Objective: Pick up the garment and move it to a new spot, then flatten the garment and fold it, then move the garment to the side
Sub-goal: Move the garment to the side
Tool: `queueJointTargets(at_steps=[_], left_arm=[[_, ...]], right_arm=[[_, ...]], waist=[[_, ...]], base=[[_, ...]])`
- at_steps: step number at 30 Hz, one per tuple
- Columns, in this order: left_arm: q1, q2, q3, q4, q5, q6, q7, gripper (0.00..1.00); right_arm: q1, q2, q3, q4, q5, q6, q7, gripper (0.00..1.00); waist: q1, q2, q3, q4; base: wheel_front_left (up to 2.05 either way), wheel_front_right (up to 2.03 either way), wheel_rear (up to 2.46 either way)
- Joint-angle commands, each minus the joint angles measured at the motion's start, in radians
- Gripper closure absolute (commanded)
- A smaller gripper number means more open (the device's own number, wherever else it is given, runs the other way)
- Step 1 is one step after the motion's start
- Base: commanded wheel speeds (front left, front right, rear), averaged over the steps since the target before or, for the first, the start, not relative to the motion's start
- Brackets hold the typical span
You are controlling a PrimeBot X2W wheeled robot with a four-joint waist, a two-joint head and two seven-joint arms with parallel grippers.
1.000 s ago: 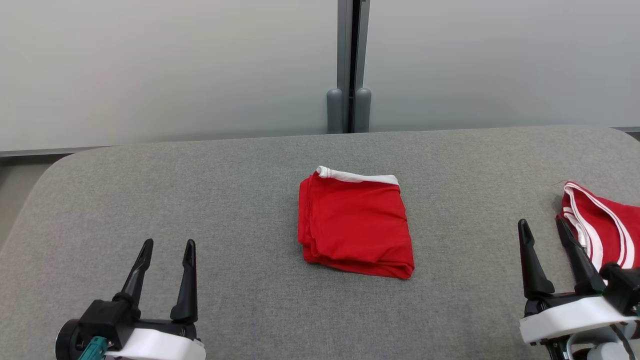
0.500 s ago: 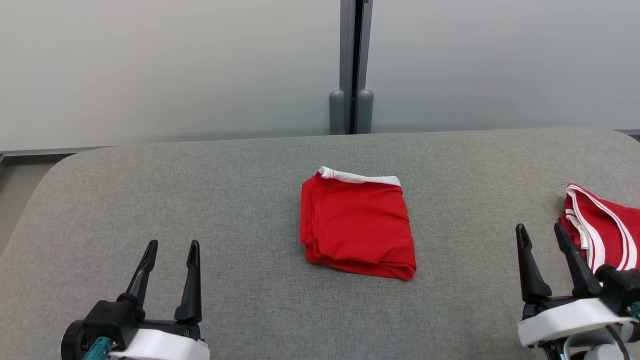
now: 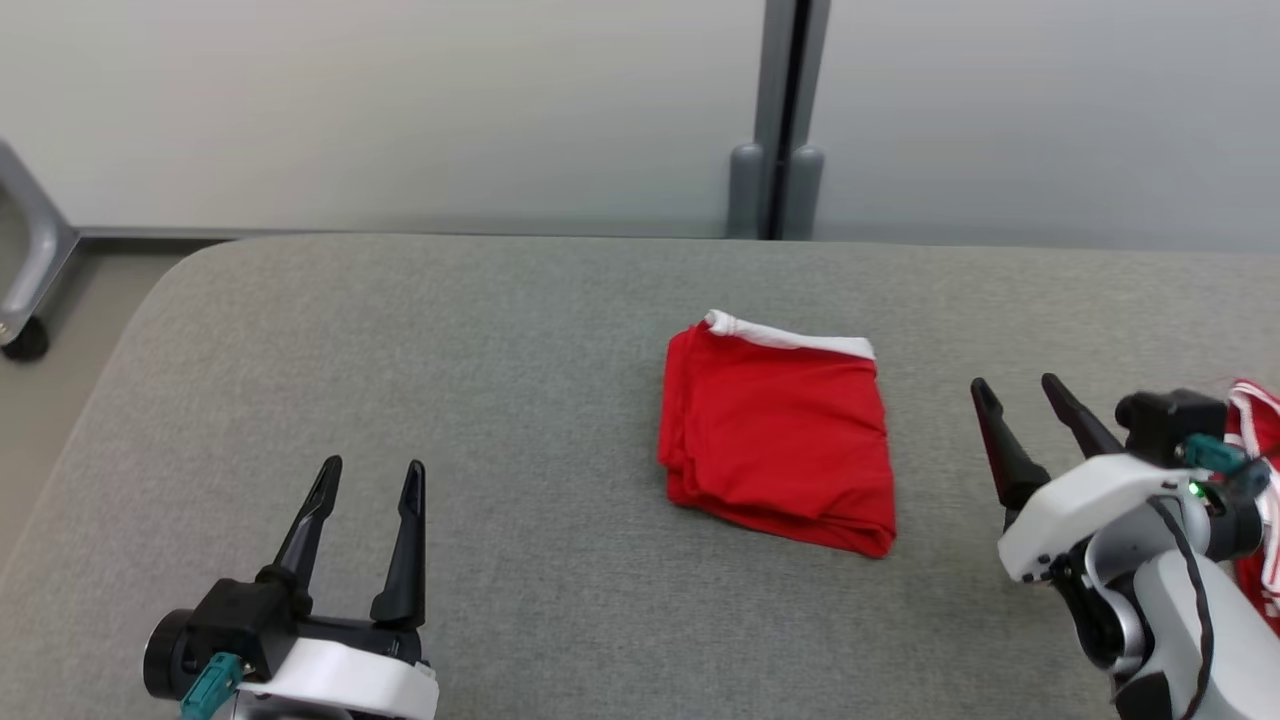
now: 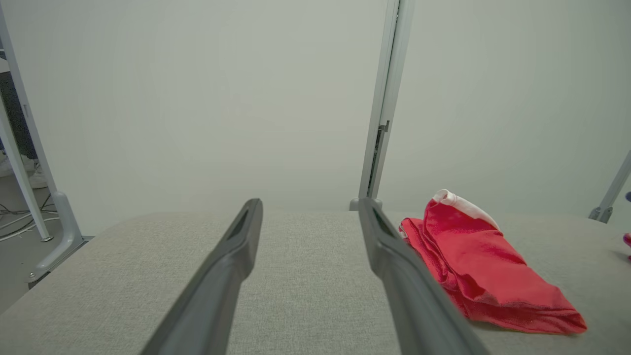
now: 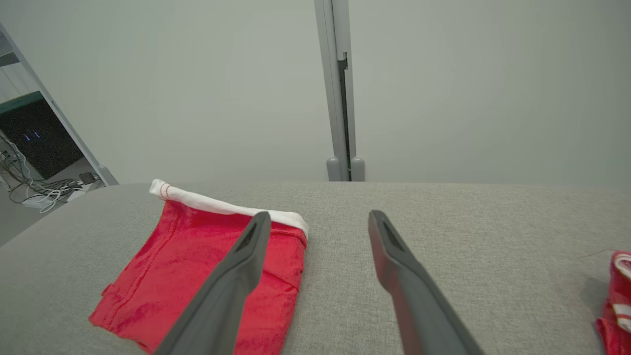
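Head view shows a red garment (image 3: 780, 435) folded into a small, flat pile on the grey pad (image 3: 450, 330). It has a white band (image 3: 790, 338) along the edge that is far from both pincers.

The left pincer (image 3: 374, 465) has its two dark fingers wide apart, and nothing is between them. The red garment lies ahead of it and off to its right, well apart from it.

The right pincer (image 3: 1015, 383) also has its fingers wide apart and holds nothing. The red garment lies near its left side and does not touch it. So the red garment sits between the two pincers, closer to the right one. A striped cloth (image 3: 1262, 420), red with white lines, lies just to the right of the right pincer, partly hidden behind its arm.

In the left wrist view, the red garment is past the right finger, lying on the pad with its band end up a bit higher. In the right wrist view, the left finger covers part of the red garment, and the right finger has bare pad beyond it.

A grey post (image 3: 790, 100) stands at the wall, far ahead of both pincers.
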Motion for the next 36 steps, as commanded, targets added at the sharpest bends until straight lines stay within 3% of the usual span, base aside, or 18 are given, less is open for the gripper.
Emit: queueJointTargets(at_steps=[1, 9, 20, 24, 25, 27, 28, 36], left_arm=[[-0.022, 0.002, -0.002, 0.000, 0.010, -0.006, -0.004, 0.00], [-0.076, -0.016, -0.020, 0.022, -0.006, -0.025, -0.004, 0.00], [-0.114, -0.035, -0.022, 0.039, 0.003, -0.038, -0.004, 0.00], [-0.116, -0.039, -0.019, 0.045, 0.010, -0.041, -0.004, 0.00], [-0.117, -0.040, -0.017, 0.046, 0.012, -0.041, -0.004, 0.00], [-0.118, -0.041, -0.016, 0.046, 0.014, -0.043, -0.004, 0.00], [-0.118, -0.041, -0.015, 0.046, 0.015, -0.043, -0.004, 0.00], [-0.087, -0.040, -0.011, 0.043, 0.026, -0.050, -0.004, 0.00]], right_arm=[[-0.032, -0.012, 0.004, 0.038, 0.014, 0.000, 0.030, 0.00], [-0.187, -0.032, 0.041, 0.239, 0.110, 0.001, 0.258, 0.00], [-0.268, -0.018, 0.056, 0.398, 0.239, 0.001, 0.403, 0.00], [-0.261, 0.001, 0.080, 0.402, 0.292, 0.001, 0.423, 0.00], [-0.261, -0.003, 0.088, 0.397, 0.301, 0.001, 0.416, 0.20], [-0.264, -0.008, 0.097, 0.384, 0.322, 0.001, 0.390, 0.96], [-0.266, -0.012, 0.103, 0.378, 0.330, 0.001, 0.379, 1.00], [-0.260, -0.035, 0.169, 0.331, 0.408, 0.000, 0.373, 1.00]], waist=[[0.0000, 0.0000, 0.034, 0.038], [0.0000, 0.0000, 0.109, 0.122], [0.0000, 0.0000, 0.159, 0.182], [0.0000, 0.0000, 0.154, 0.185], [0.0000, 0.0000, 0.152, 0.184], [0.0000, 0.0000, 0.146, 0.179], [0.0000, 0.0000, 0.142, 0.175], [0.0000, 0.0000, 0.078, 0.085]], base=[[0.00, 0.00, 0.00], [0.00, 0.00, 0.00], [0.00, 0.00, 0.00], [0.00, 0.00, 0.00], [0.00, 0.00, 0.00], [0.00, 0.00, 0.00], [0.00, 0.00, 0.00], [0.00, 0.00, 0.00]])
